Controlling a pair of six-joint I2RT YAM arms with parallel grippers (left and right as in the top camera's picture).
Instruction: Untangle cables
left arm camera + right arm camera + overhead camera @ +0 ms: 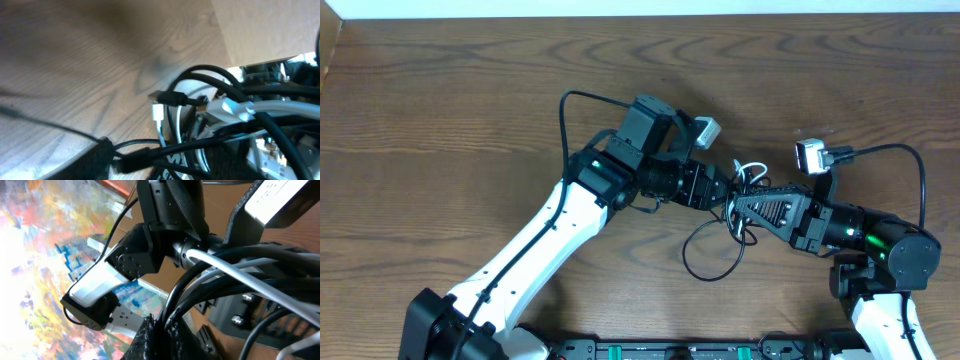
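Knot of thin black and white flexible cables (pixel 748 190): middle of brown wooden worktop (pixel 440 90). Pinched in closed right hand (pixel 736 206), seemingly as anchor for pulling apart. Touching left hand (pixel 724 192); grip impossible to tell.
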